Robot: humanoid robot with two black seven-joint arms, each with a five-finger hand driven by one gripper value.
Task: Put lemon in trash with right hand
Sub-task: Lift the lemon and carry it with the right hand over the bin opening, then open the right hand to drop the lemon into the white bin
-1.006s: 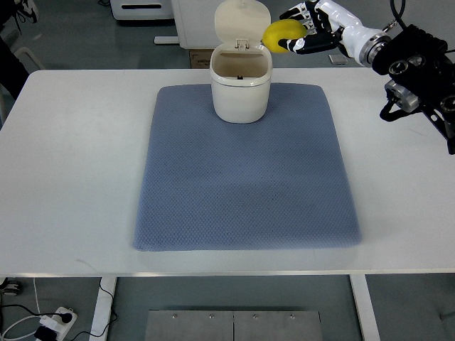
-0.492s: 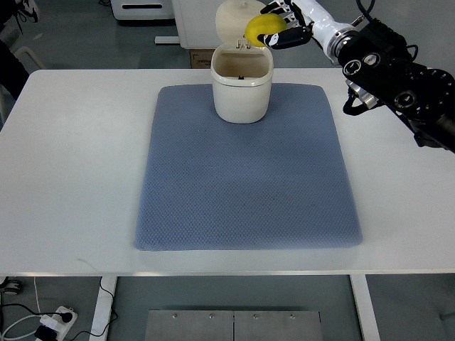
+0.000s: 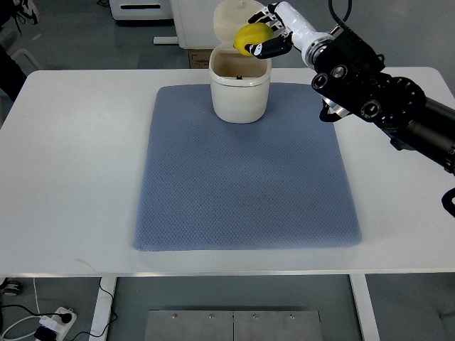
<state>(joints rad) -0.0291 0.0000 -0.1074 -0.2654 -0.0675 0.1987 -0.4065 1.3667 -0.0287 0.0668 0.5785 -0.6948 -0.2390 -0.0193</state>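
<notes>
Nearest you, the white surface (image 3: 71,177) carries a blue-grey mat (image 3: 245,177) that fills its middle. At the mat's far edge stands the cream bin (image 3: 240,92), upright, its lid (image 3: 231,18) tipped open behind it so you see into the mouth. Your right arm (image 3: 377,99) comes in from the right edge and reaches across the far right corner of the mat. The right robot hand (image 3: 274,32) has its fingers curled around the lemon (image 3: 253,37), holding it. You have the lemon in the air just above the bin's far rim, over the opening and in front of the raised lid.
</notes>
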